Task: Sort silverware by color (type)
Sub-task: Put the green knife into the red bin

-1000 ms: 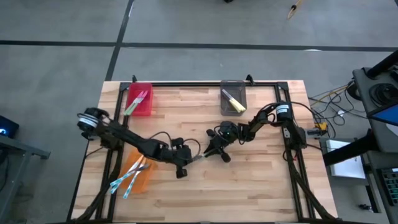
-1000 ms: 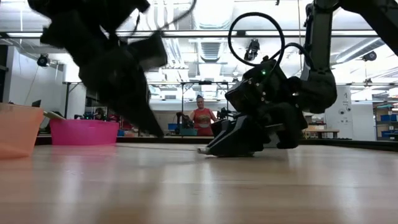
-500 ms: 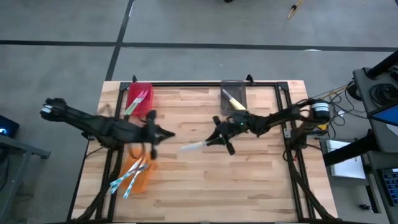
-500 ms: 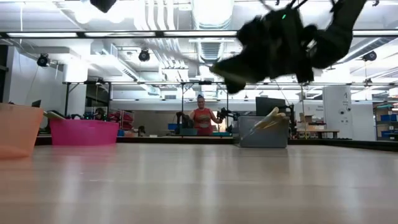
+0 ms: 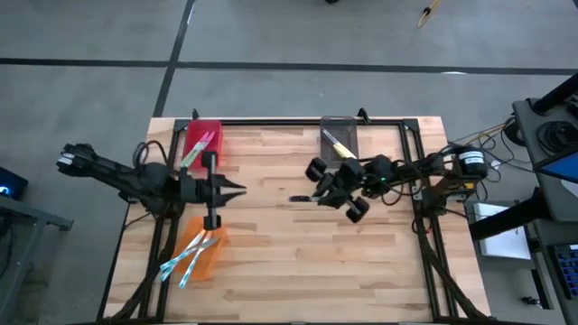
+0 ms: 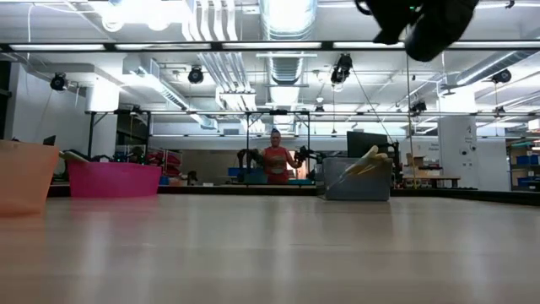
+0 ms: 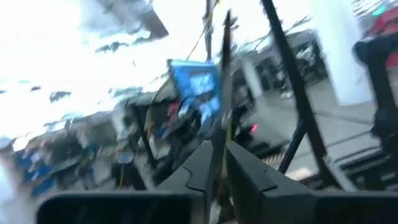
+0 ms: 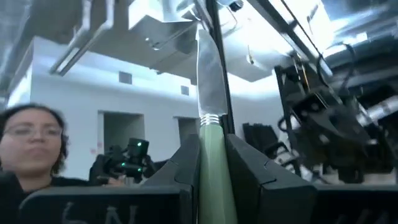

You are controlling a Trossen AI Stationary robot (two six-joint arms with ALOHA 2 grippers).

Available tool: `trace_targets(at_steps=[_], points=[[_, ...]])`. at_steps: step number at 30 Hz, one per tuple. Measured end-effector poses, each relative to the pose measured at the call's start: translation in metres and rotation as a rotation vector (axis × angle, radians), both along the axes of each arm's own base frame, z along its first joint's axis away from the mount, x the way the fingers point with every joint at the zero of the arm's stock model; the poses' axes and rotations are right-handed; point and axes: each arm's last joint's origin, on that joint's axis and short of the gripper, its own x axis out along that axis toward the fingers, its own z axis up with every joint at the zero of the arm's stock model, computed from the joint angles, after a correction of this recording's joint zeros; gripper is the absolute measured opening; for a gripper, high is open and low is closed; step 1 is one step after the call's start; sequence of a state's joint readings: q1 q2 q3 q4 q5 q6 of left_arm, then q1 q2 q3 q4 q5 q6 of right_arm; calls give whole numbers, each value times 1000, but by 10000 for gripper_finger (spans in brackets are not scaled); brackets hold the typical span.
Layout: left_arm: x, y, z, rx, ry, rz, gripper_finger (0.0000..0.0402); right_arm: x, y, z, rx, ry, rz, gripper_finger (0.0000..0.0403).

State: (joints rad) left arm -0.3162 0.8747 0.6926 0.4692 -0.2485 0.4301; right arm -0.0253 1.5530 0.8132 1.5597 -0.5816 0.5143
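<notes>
Clamped between the fingers of the right gripper (image 5: pixel 316 194), a green-handled knife (image 5: pixel 300 197), blade pointing left, held in the air over the middle of the table (image 5: pixel 298 271), right of centre; in the right wrist view, handle (image 8: pixel 211 155) pinched tight between both fingers, blade sticking out ahead. Seen in the low view only as a dark mass (image 6: pixel 422 21) high above the tabletop. Over at the left, hovering between two bins and pointing right, the left gripper (image 5: pixel 237 189); nearly shut, and empty. At the far left corner, a red bin (image 5: pixel 215 159) holding green knives (image 5: pixel 200 146). At the near left, an orange bin (image 5: pixel 208 262) with blue knives (image 5: pixel 185 260) poking out over its near edge. At the far edge, just beyond the right gripper, a grey bin (image 5: pixel 340 124) with yellow knives (image 5: pixel 340 149) leaning inside. Across the room behind the table, a person (image 6: pixel 274 162) in a red top; close in the right wrist view, another person (image 8: pixel 31 149).
</notes>
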Motion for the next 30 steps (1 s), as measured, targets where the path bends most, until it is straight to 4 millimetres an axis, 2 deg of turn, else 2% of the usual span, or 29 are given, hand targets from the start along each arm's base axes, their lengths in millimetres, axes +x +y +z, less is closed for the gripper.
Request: trace_targets(at_steps=[7,11,16,19,23,26,30], points=[[33,-12,4,25,-104,-115,115,28,11,13,105,32,110,45],[52,-18,6,41,-98,-121,167,49,10,4,161,105,142,45],[70,-25,9,59,-79,-140,195,68,10,4,193,105,186,45],[74,-26,13,59,-94,-141,192,77,10,0,194,128,211,45],[76,-27,11,61,-87,-143,167,81,11,3,185,116,235,45],[75,-27,13,58,-98,-143,133,82,11,2,181,121,236,45],[74,-27,13,58,-97,-144,69,82,11,2,178,117,234,45]])
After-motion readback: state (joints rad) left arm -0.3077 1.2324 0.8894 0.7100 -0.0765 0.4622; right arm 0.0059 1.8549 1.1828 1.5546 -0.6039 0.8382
